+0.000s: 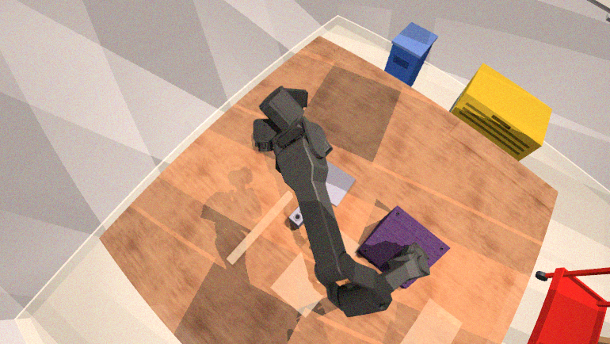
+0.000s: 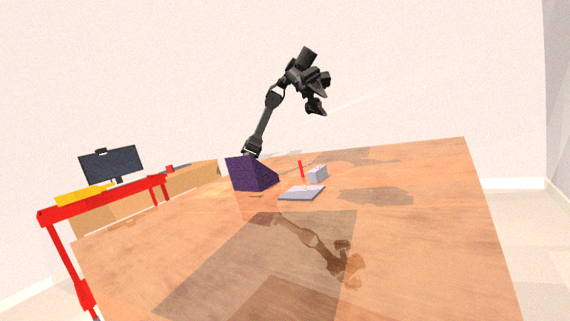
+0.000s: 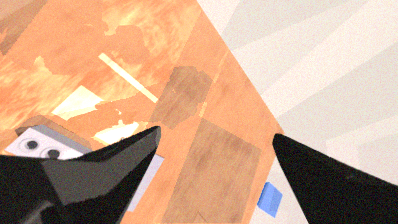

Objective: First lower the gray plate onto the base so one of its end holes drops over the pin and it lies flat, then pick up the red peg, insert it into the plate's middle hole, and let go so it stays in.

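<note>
The gray plate (image 1: pixel 293 220) (image 2: pixel 317 175) (image 3: pixel 42 148), a small block with holes in its top, lies on the table beside the base, apart from it. The base (image 1: pixel 341 188) (image 2: pixel 297 194) (image 3: pixel 146 182) is a flat gray square, partly hidden by the arm in scene 1 and by a finger in the wrist view. Its small pin (image 2: pixel 305 186) shows in scene 2. The red peg (image 2: pixel 301 169) stands upright behind the base in scene 2; the arm hides it in scene 1. My gripper (image 2: pixel 326 105) (image 3: pixel 215 134) is open and empty, high above the table.
A purple sloped block (image 1: pixel 399 226) (image 2: pixel 249 175) stands near the arm's foot. A pale strip (image 1: pixel 258 228) (image 3: pixel 127 76) lies beyond the plate. Off the table are a blue bin (image 1: pixel 407 53) (image 3: pixel 270 199), a yellow box (image 1: pixel 508 106) and a red cart (image 1: pixel 568 311).
</note>
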